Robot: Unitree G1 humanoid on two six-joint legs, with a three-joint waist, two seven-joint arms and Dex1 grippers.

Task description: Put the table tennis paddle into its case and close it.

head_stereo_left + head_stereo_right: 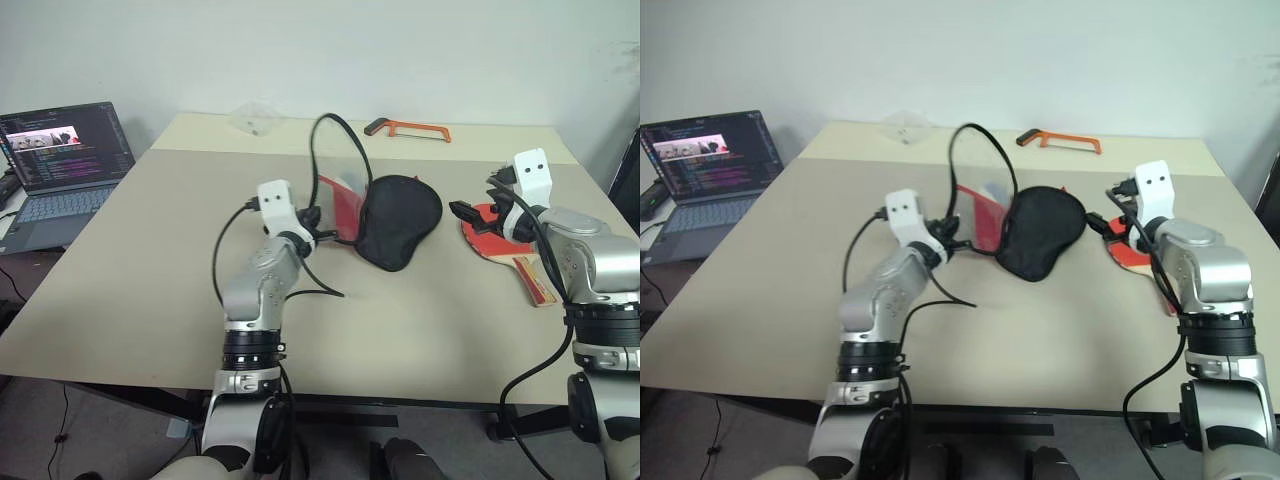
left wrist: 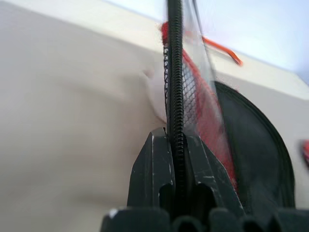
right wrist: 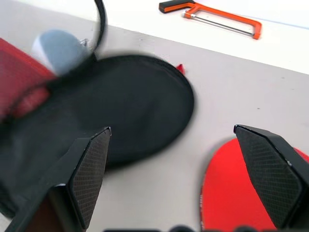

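Beige tabletop (image 1: 150,290) spans the scene, with a pale wall behind it. Left gripper (image 2: 176,145) is clamped on the zipper edging of the case (image 1: 400,222), its two black fingers (image 2: 154,164) pressed together on the toothed black strip. That strip rises straight beyond the fingertips as a stiff loop. Past the grip hangs the red side with its black mesh pocket; farther beyond and toward the right arm lies the black fabric half, a rounded paddle shape flat on the table, its narrow end pointing toward the robot and its long axis running away from it.

Right gripper (image 3: 193,159) hovers with its textured black fingers (image 3: 91,164) spread wide, holding nothing. Table tennis paddle (image 1: 500,245) lies flat just below and slightly outboard of this gripper; its smooth round red face sits under the right fingertip, and its striped wooden handle points back toward the robot along the right forearm. Bare table separates paddle and case.

Well beyond both grippers, near the far edge, lies an orange-framed hacksaw (image 1: 410,129), long axis crosswise. A clear crumpled plastic item (image 1: 255,117) rests at the far side. An open laptop (image 1: 65,160) stands well outboard of the left gripper.
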